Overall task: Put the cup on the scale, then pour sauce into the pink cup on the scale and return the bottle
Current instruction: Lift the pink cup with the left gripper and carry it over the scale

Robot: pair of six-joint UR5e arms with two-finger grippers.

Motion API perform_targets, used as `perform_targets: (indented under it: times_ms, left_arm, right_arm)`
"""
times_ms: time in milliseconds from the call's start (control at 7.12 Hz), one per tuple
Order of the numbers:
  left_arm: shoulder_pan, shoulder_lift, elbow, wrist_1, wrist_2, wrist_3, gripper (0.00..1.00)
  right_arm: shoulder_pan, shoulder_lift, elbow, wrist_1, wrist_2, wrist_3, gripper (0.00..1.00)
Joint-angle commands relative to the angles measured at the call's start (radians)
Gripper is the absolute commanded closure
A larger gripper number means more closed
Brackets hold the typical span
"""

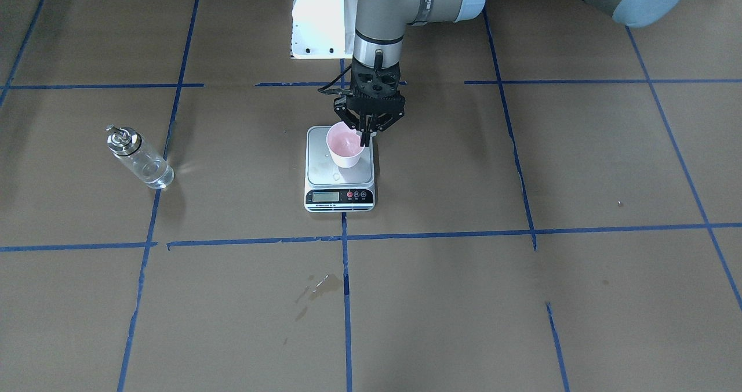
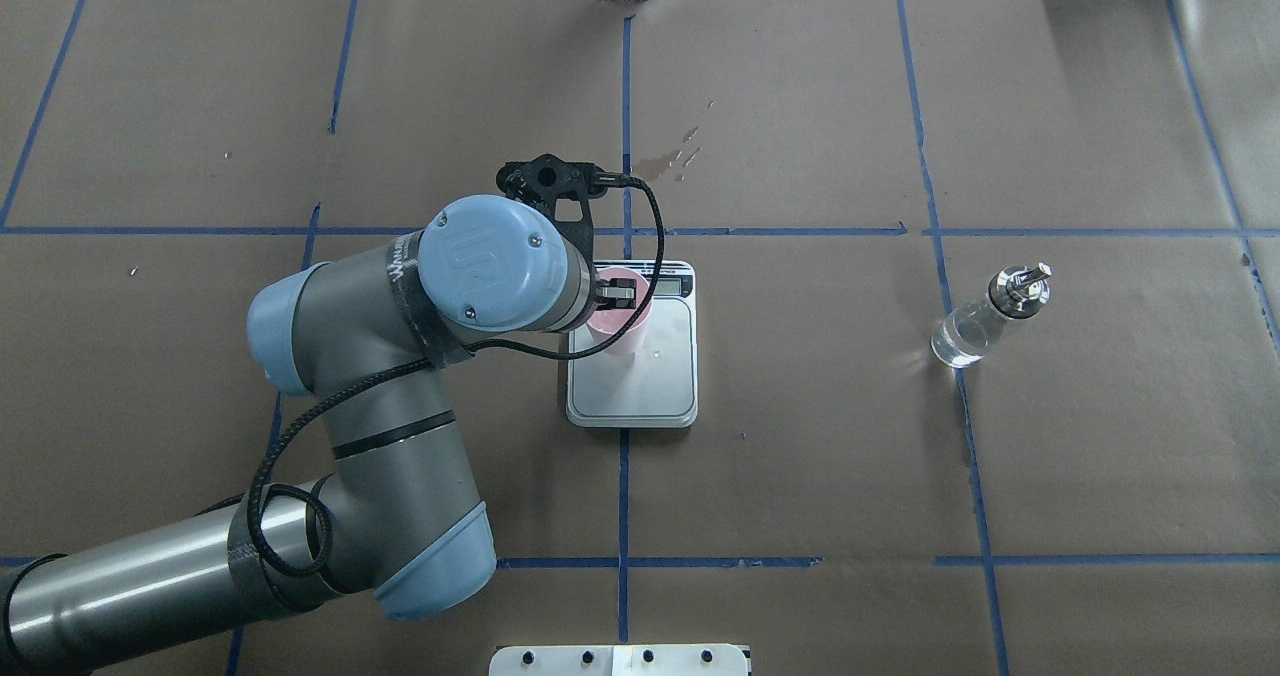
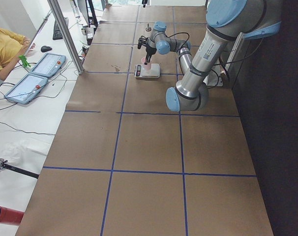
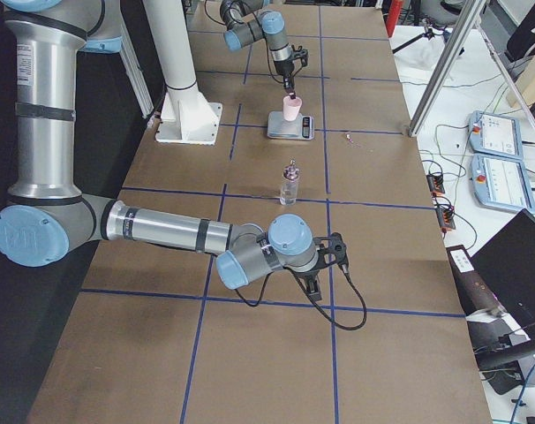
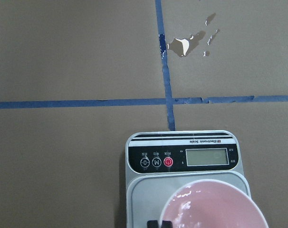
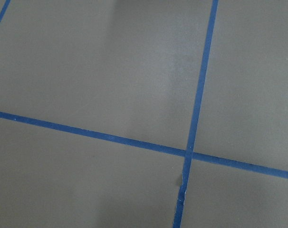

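The pink cup (image 1: 343, 148) stands upright on the scale (image 1: 324, 169), towards its rear left as the robot sees it. My left gripper (image 1: 364, 139) comes down from above and is shut on the cup's rim, one finger inside the cup. The cup (image 5: 215, 209) and the scale's display (image 5: 206, 156) show in the left wrist view. The bottle (image 1: 139, 160) stands on the table far off on the robot's right, with clear sauce (image 1: 153, 173) inside; it also shows overhead (image 2: 985, 321). My right gripper (image 4: 320, 274) hangs low over bare table, away from the bottle; I cannot tell whether it is open.
A wet spill stain (image 1: 316, 287) lies on the brown paper beyond the scale, next to a blue tape line. The white arm mount (image 1: 319, 21) stands behind the scale. An operator's desk with tablets (image 3: 36, 73) runs along the far edge.
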Motion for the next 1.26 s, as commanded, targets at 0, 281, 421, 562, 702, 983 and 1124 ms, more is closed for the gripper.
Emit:
perform_targets:
  times_ms: [0, 281, 421, 562, 702, 983, 1124]
  left_arm:
    - [0.005, 0.0, 0.001, 0.0, 0.0, 0.0, 0.94]
    - [0.012, 0.0, 0.002, -0.002, 0.0, 0.0, 0.93]
    - [0.018, 0.0, 0.002, -0.002, 0.0, 0.0, 0.9]
    - [0.019, 0.0, 0.002, -0.005, 0.0, 0.0, 0.9]
    - [0.02, 0.0, 0.018, -0.025, 0.0, 0.0, 0.87]
    - [0.019, 0.001, 0.021, -0.036, 0.0, 0.0, 0.7]
    - [0.019, 0.001, 0.01, -0.034, 0.0, 0.0, 0.45]
  right_arm:
    - [0.002, 0.0, 0.001, 0.0, 0.0, 0.0, 0.0]
    - [0.0, 0.0, 0.001, 0.0, 0.0, 0.0, 0.0]
    - [0.0, 0.0, 0.001, 0.0, 0.0, 0.0, 0.0]
    - [0.0, 0.0, 0.001, 0.0, 0.0, 0.0, 0.0]
    - [0.002, 0.0, 0.001, 0.0, 0.0, 0.0, 0.0]
    - [0.0, 0.0, 0.003, 0.0, 0.0, 0.0, 0.0]
    - [0.002, 0.0, 0.004, 0.0, 0.0, 0.0, 0.0]
